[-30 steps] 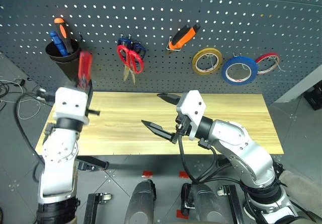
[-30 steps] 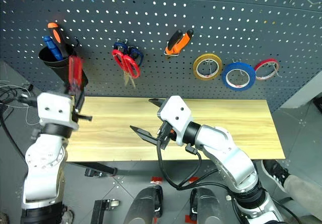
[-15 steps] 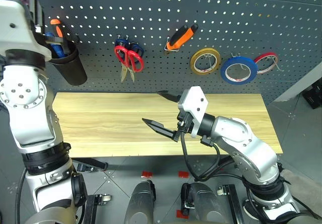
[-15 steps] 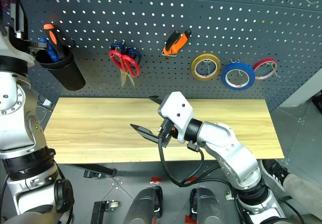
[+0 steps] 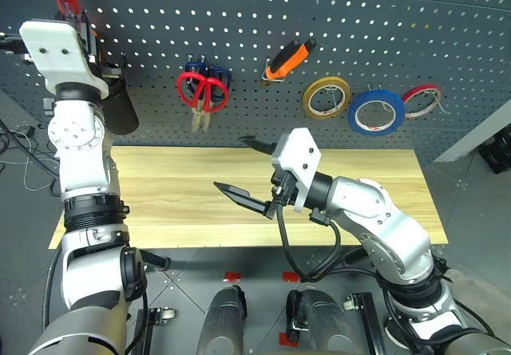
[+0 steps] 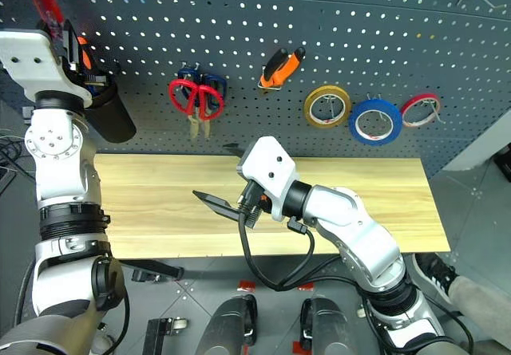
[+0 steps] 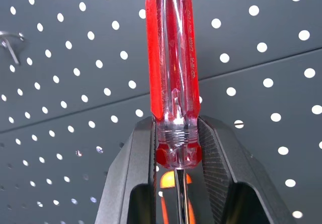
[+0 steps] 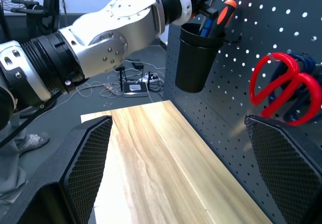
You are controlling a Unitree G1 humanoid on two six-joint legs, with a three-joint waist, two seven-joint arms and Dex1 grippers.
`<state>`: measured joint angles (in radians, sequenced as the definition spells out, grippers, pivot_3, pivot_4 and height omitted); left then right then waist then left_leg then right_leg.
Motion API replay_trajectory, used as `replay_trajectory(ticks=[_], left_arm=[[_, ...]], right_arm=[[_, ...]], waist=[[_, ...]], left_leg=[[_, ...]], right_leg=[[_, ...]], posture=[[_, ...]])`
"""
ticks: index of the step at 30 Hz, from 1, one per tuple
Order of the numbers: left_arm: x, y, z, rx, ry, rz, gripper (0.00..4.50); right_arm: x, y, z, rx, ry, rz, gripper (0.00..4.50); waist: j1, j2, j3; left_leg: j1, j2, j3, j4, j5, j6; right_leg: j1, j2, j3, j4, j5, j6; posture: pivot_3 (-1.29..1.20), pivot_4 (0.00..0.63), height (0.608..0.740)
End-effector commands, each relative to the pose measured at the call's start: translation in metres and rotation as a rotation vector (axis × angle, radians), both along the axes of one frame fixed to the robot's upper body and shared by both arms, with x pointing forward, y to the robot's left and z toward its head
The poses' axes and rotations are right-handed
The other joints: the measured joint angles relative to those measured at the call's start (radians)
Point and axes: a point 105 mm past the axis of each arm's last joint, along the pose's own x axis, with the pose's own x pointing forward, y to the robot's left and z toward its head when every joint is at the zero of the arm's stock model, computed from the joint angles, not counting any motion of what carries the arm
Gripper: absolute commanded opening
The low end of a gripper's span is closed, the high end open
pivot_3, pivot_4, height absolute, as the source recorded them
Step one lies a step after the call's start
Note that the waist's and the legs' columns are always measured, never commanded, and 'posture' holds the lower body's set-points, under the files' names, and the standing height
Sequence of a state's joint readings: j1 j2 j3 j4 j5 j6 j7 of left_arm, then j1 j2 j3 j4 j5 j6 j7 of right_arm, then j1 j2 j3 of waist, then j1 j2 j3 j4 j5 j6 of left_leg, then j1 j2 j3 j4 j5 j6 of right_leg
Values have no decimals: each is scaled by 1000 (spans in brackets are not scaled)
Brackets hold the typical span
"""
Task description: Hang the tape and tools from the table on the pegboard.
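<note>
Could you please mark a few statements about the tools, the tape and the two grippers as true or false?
1. The left gripper is shut on the red-handled screwdriver. True.
2. The blue tape lies on the table. False: it hangs on the pegboard, between the yellow roll and the thin red roll.
3. The right gripper has its jaws open and holds nothing. True.
4. The red-handled scissors are in the black cup. False: they hang on the pegboard beside it.
5. The pliers hang on the pegboard. True.
</note>
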<state>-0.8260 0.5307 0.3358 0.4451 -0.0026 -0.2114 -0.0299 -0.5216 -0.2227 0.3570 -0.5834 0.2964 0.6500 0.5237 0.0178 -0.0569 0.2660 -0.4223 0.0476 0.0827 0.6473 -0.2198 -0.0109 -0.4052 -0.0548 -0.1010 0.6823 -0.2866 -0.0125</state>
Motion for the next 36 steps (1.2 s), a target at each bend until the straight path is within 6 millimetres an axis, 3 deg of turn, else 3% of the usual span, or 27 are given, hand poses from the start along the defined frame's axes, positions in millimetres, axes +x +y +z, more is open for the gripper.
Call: replay_trajectory(ticks=[1,2,8,11,15,18,22,24,27,31,36], left_arm=[[-11,4,13,-7,-83,16,878],[-14,7,11,-25,-89,23,878],[-33,17,15,-101,-175,76,2750],[-39,8,24,-132,-211,40,3708],[-45,-22,29,-94,-199,-34,3708],[-26,-50,-15,-80,77,-143,3708],[-28,-55,-72,-205,332,-163,3708],[-35,-57,-96,-189,439,-144,3708],[-49,-65,-118,-145,515,-218,3708],[-52,-62,-138,-115,588,-212,3708],[-57,-48,-182,-207,708,-200,3708]], right_arm=[[-7,1,10,24,-44,23,4500],[-7,1,10,23,-43,24,4500],[-7,1,7,10,-38,23,4500],[-6,0,5,4,-37,21,4500],[-4,-3,3,0,-32,3,4500],[3,-12,-2,22,-8,-58,4500],[18,-31,-11,47,1,-198,4500],[29,-44,-20,90,17,-297,4500],[45,-64,-45,146,63,-458,4500],[56,-74,-68,166,108,-522,4500],[82,-123,-127,165,241,-826,4500]], waist=[[-1,0,0],[-2,0,0],[-5,0,0],[-5,0,0],[-3,-1,-1],[-3,0,-14],[-9,0,-22],[-10,-1,-24],[-11,-1,-36],[-8,1,-46],[-8,1,-78]], left_leg=[[0,0,0,0,0,0],[0,0,0,0,0,0],[0,0,0,1,0,0],[-1,0,-1,2,0,0],[-1,0,-1,2,0,0],[-1,-1,-1,2,0,0],[0,0,0,2,0,0],[1,0,0,2,0,0],[4,0,0,0,1,-2],[6,0,0,0,3,-4],[8,-1,0,0,4,-4]], right_leg=[[0,0,0,0,0,0],[0,0,0,0,0,0],[0,0,0,1,0,0],[0,0,0,1,0,0],[0,0,0,1,0,0],[1,0,1,1,0,0],[1,0,2,2,0,0],[1,0,2,5,0,0],[1,0,4,7,0,0],[1,0,4,10,0,-1],[1,0,5,13,0,-2]], posture=[[18,197,740],[18,197,740],[21,200,740],[18,198,740],[20,193,740],[27,184,740],[36,174,740],[49,163,740],[54,154,740],[54,143,740],[51,123,740]])
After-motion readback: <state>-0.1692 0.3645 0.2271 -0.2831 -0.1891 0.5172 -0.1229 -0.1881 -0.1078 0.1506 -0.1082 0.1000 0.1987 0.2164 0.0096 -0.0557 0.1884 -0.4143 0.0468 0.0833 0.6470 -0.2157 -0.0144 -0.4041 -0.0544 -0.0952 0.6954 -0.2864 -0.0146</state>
